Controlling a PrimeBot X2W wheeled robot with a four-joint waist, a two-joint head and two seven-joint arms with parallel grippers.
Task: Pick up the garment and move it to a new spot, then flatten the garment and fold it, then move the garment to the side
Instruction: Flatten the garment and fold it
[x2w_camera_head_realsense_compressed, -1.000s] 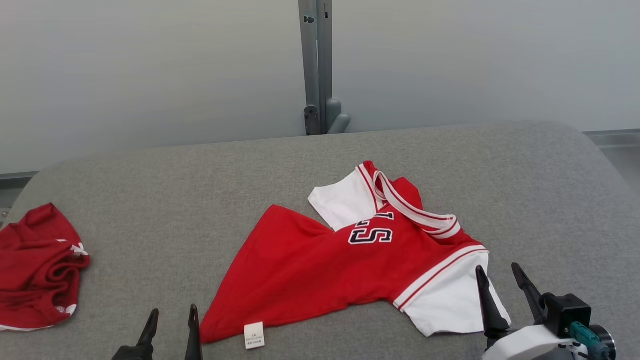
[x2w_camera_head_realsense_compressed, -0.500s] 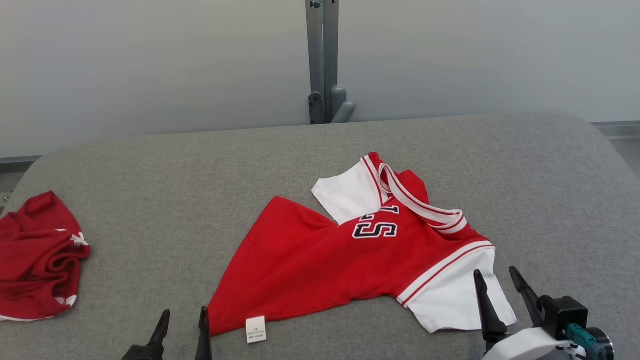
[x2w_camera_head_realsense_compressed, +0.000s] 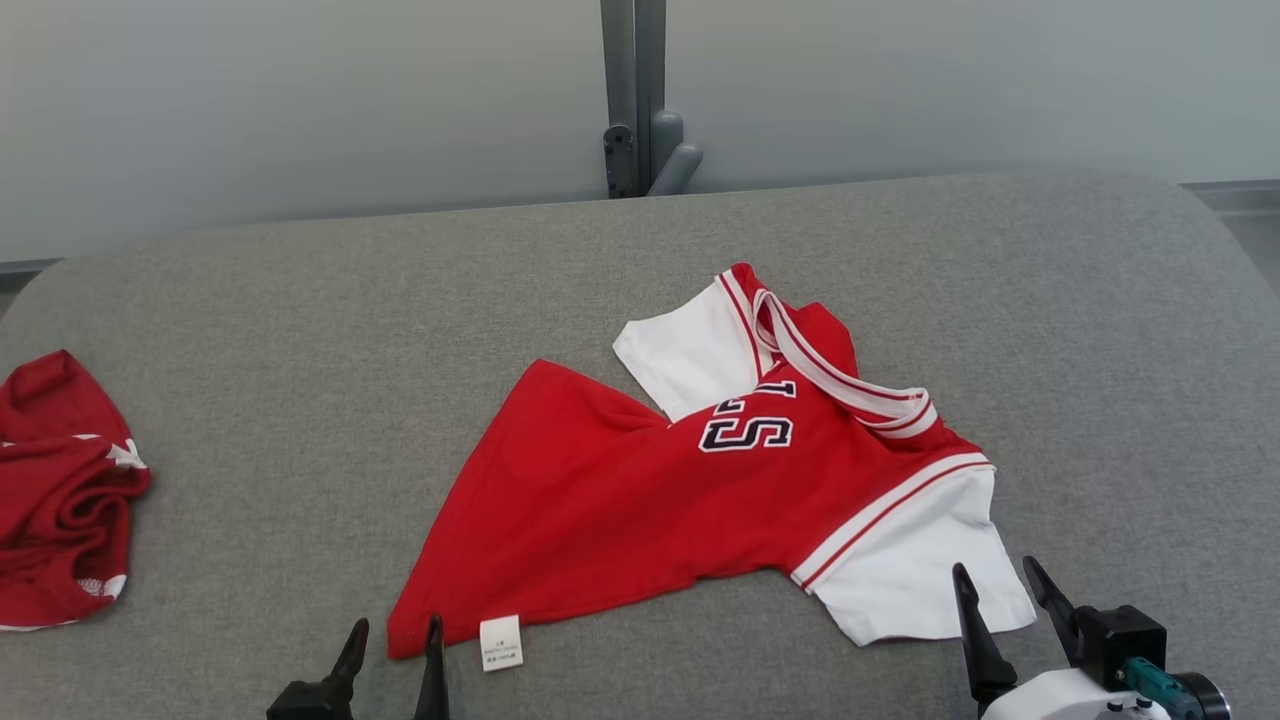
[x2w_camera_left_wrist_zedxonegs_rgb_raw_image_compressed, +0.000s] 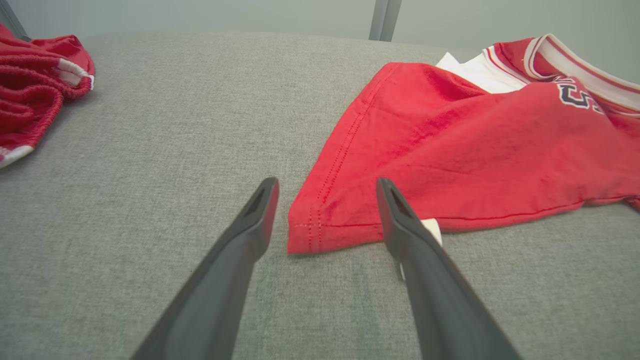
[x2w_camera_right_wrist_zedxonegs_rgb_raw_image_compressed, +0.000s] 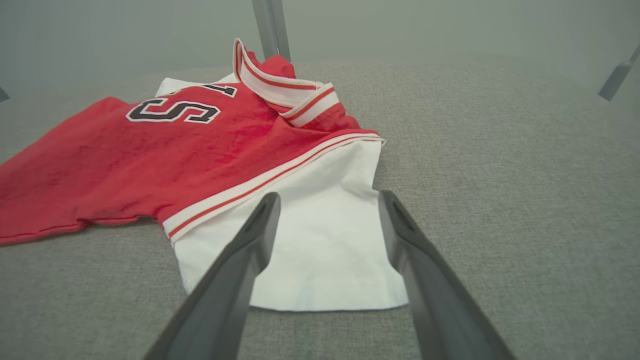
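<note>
Across grey cloth surface (x2w_camera_head_realsense_compressed: 250, 330), red garment (x2w_camera_head_realsense_compressed: 620, 500); left pincer (x2w_camera_head_realsense_compressed: 398, 622), right pincer (x2w_camera_head_realsense_compressed: 995, 566) spread; pale wall (x2w_camera_head_realsense_compressed: 300, 100) behind.

You see the red jersey (x2w_camera_head_realsense_compressed: 640, 510) spread on the grey table (x2w_camera_head_realsense_compressed: 300, 350), the left gripper (x2w_camera_head_realsense_compressed: 392, 645) wide apart by its hem corner, the right gripper (x2w_camera_head_realsense_compressed: 995, 585) open near the white sleeve (x2w_camera_head_realsense_compressed: 910, 570).
</note>
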